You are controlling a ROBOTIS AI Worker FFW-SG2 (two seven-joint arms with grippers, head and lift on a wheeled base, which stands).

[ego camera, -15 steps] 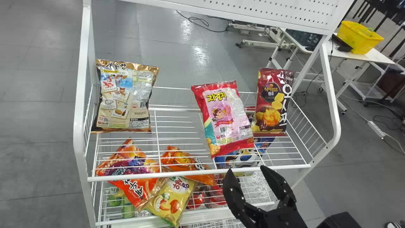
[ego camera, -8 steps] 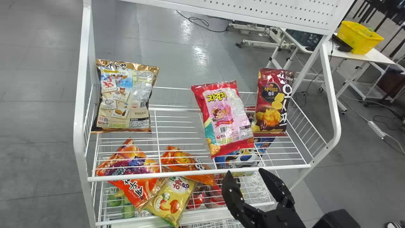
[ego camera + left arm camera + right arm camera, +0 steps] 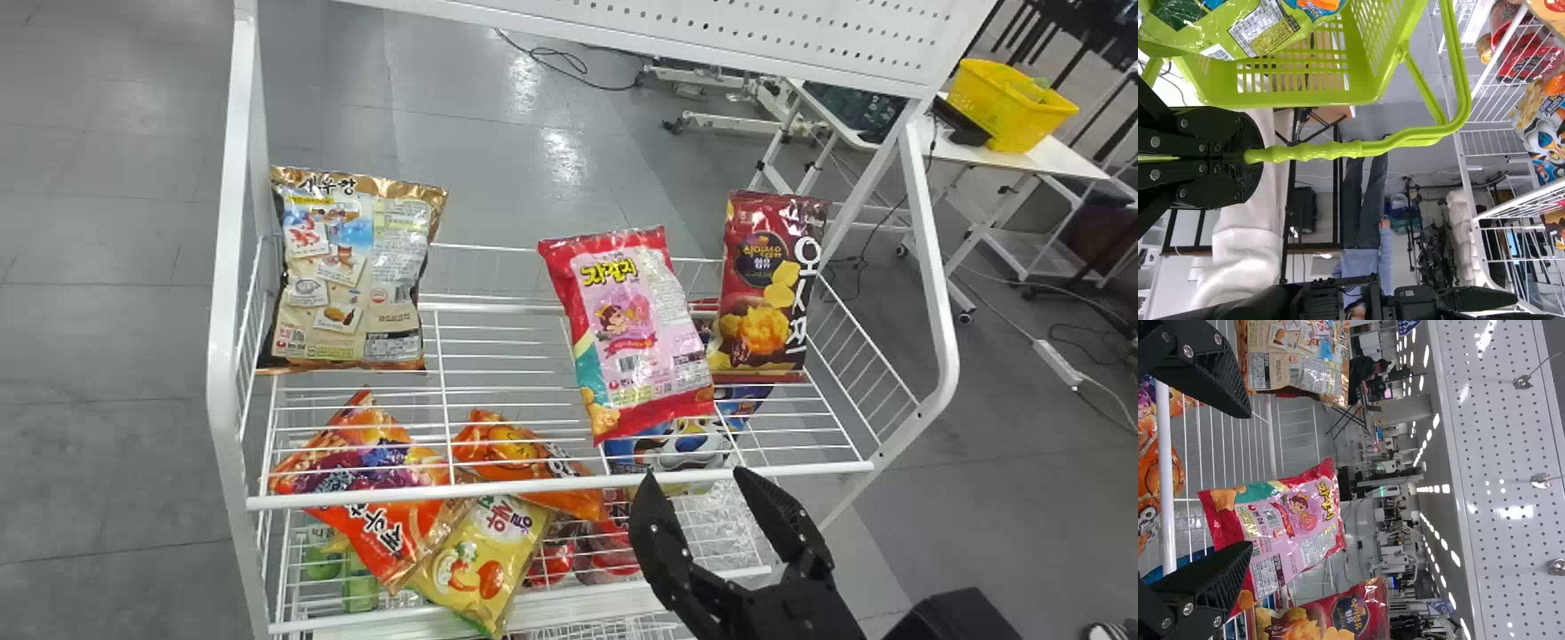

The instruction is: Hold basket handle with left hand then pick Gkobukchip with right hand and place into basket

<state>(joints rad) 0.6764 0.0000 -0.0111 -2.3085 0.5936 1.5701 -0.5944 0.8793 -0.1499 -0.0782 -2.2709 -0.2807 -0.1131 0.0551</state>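
A: The right gripper [image 3: 692,470] has barely moved; the packets lie just as they did.

B: And its jaws?

A: Wide apart, nothing between them, low by the near edge of the upper wire shelf [image 3: 551,485], right of its middle.

B: The left gripper [image 3: 1253,157]?

A: Narrow, shut round the handle [image 3: 1358,149] of the green basket [image 3: 1291,99], which has a green packet [image 3: 1211,28] in it. So the holding half looks done.

B: Where's the Gkobukchip?

A: I can't tell which packet it is. Nearer, on the lower level, are a yellow packet [image 3: 487,562] and an orange packet [image 3: 520,451]. Farther, up top, the pink-and-red packet [image 3: 631,333] leans right of centre, with the dark red packet [image 3: 769,293] to its right and the gold-edged packet [image 3: 351,276] at far left.

B: So what does that stillness mean?

A: Lining up, I'd judge, not picking. Next it must commit to one packet; the shelf's front rail could catch a finger.
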